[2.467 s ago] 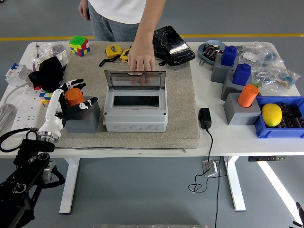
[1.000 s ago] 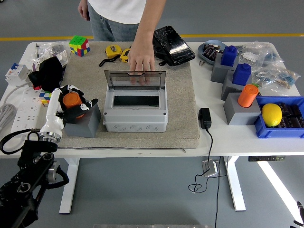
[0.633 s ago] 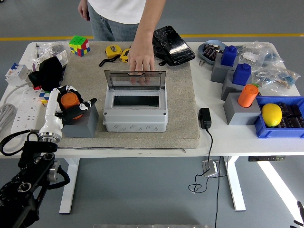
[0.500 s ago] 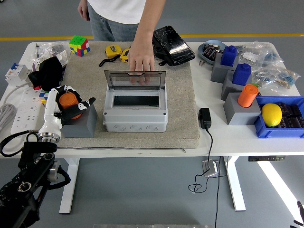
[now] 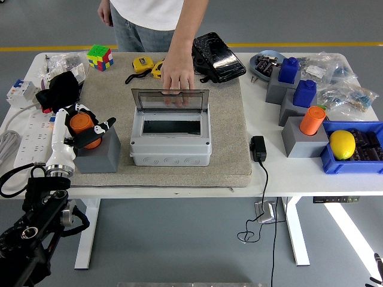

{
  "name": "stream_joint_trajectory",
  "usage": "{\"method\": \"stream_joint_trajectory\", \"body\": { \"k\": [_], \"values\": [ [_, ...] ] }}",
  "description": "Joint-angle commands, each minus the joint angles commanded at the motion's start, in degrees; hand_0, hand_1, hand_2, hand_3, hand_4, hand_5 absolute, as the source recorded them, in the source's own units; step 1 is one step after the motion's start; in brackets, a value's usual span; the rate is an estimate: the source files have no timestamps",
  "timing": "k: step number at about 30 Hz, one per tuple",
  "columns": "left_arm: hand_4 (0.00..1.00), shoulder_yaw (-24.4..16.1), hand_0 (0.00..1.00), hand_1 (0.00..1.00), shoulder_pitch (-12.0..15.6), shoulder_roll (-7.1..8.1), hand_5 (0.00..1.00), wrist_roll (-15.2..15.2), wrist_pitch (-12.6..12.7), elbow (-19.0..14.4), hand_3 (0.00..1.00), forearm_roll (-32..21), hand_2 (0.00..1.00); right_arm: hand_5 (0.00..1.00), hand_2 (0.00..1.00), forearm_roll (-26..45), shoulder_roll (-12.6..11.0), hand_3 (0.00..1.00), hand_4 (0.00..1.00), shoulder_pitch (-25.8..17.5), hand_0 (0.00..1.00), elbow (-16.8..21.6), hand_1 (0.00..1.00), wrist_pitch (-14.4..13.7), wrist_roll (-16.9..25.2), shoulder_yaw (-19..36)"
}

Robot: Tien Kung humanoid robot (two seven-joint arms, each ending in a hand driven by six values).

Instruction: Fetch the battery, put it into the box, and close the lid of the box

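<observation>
An orange cylindrical battery (image 5: 82,126) stands in a grey block (image 5: 96,153) at the left of the beige mat. My left hand (image 5: 84,128) is shut on the battery, with fingers curled round its sides. The grey box (image 5: 170,141) sits mid-mat with its inside open. Its clear lid (image 5: 170,99) stands raised at the back. A person's hand (image 5: 177,74) rests on the lid's top edge, holding it up. My right hand is mostly out of view.
Right side: a second orange battery (image 5: 312,119) on a grey block, two blue ones (image 5: 288,70) (image 5: 304,93), a lemon (image 5: 342,143) in a blue bin (image 5: 359,162). A black adapter (image 5: 258,148) lies right of the mat. Rubik's cube (image 5: 100,57), tape measure (image 5: 142,64), power strip (image 5: 23,139) at left.
My left hand's fingers closed round the orange battery, and hand, battery and grey block shifted slightly left. The person's hand and the lid stayed put.
</observation>
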Motion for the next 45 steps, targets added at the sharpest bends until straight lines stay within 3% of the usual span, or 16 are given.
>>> {"method": "stream_joint_trajectory", "body": {
  "k": [9, 16, 20, 23, 30, 34, 35, 39, 42, 45],
  "values": [
    [0.957, -1.39, 0.021, 0.002, -0.65, 0.68, 0.068, 0.69, 4.28, -3.99, 0.033, 1.9, 0.04, 0.998, 0.73, 0.01, -0.15, 0.787, 0.998, 0.04, 0.813, 0.0, 0.755, -0.09, -0.08, -0.22],
    [0.936, -3.5, 0.022, 0.003, -0.53, 1.93, 0.082, 5.02, 7.09, -12.09, 0.029, 9.84, 0.038, 0.998, 0.731, -0.08, -0.27, 0.787, 0.998, 0.06, 0.815, 0.0, 0.755, -0.13, -0.15, -0.11],
    [0.899, -2.99, 0.026, 0.005, 0.18, 3.5, 0.087, 12.2, 8.81, -19.79, 0.03, 18.98, 0.039, 0.998, 0.731, -0.36, -0.36, 0.787, 0.998, 0.06, 0.813, 0.0, 0.754, -0.15, -0.15, 0.23],
    [0.885, -0.74, 0.031, 0.006, 0.75, 5.19, 0.079, 19.18, 8.38, -25.87, 0.031, 26.43, 0.04, 0.998, 0.731, -0.42, -0.41, 0.787, 0.998, 0.13, 0.813, 0.0, 0.754, -0.16, -0.07, 0.37],
    [0.873, 7.29, 0.033, 0.01, 0.65, 8.81, 0.077, 32.01, 3.22, -35.06, 0.033, 43.1, 0.041, 0.998, 0.731, -0.47, -0.53, 0.787, 0.998, 0.42, 0.813, 0.0, 0.754, -0.15, 0.05, 0.6],
    [0.873, 12.68, 0.033, 0.01, -0.85, 11.19, 0.077, 36.32, -0.49, -36.68, 0.033, 52.78, 0.041, 0.998, 0.731, -0.64, -0.69, 0.787, 0.998, 0.44, 0.813, 0.0, 0.754, -0.18, 0.0, 0.92],
    [0.828, 14.04, 0.032, 0.011, -1.36, 11.7, 0.074, 37.04, -1.28, -36.64, 0.033, 55.39, 0.041, 0.998, 0.731, -0.73, -0.73, 0.787, 0.998, 0.43, 0.815, 0.0, 0.754, -0.19, -0.02, 1.01],
    [0.828, 19.12, 0.032, 0.011, -3.64, 12.9, 0.074, 38.87, -3.0, -35.22, 0.033, 64.52, 0.041, 0.998, 0.731, -0.74, -0.86, 0.787, 0.998, 0.56, 0.815, 0.0, 0.754, -0.24, 0.07, 1.12],
    [0.803, 22.77, 0.032, 0.01, -5.5, 12.85, 0.069, 39.22, -2.62, -32.65, 0.033, 64.52, 0.041, 0.998, 0.731, -0.95, -0.87, 0.787, 0.998, 0.64, 0.814, 0.0, 0.754, -0.26, 0.12, 1.34],
    [0.803, 24.69, 0.032, 0.01, -6.33, 11.61, 0.069, 39.04, -1.77, -29.18, 0.033, 64.52, 0.041, 0.998, 0.731, -0.98, -0.85, 0.787, 0.998, 0.69, 0.814, 0.0, 0.754, -0.3, 0.23, 1.43]
  ]
}}
